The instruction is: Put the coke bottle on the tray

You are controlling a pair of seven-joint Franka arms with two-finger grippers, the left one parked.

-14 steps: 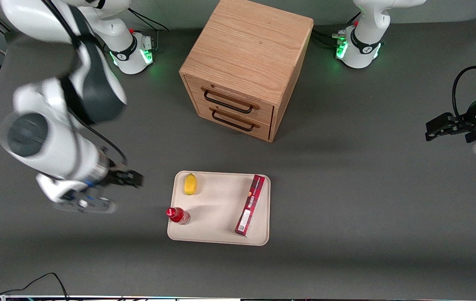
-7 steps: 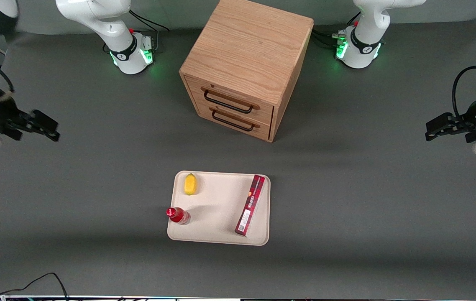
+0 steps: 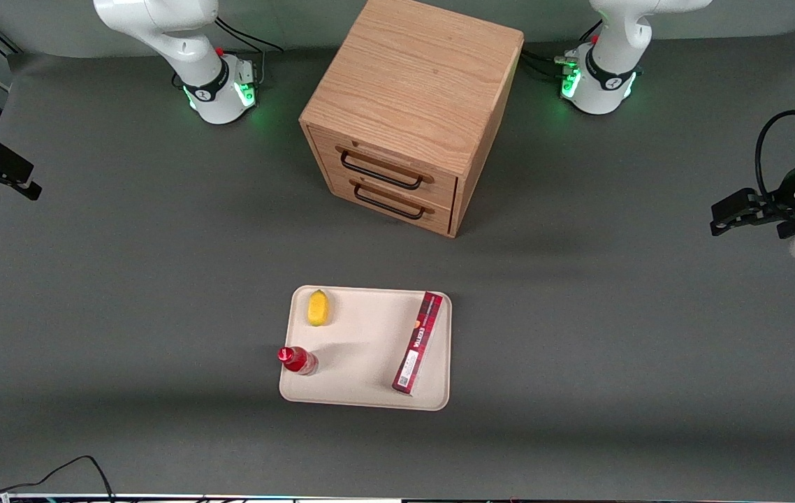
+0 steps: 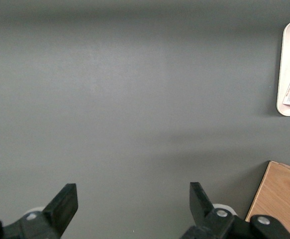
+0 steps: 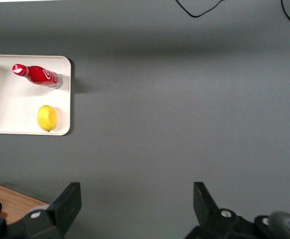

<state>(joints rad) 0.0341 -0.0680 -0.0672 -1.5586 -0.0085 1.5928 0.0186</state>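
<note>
Now coke bottle upright on tray, gripper well apart, jaws spread, empty

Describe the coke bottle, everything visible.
The coke bottle is slim and red with a red cap, white script on its body and a silvery base. It stands upright on the cream tray, close to the rim at the edge toward the working arm's end, nearer the front camera than the lemon. Only the tray touches it. The claw is open and far off, over bare table.
</note>
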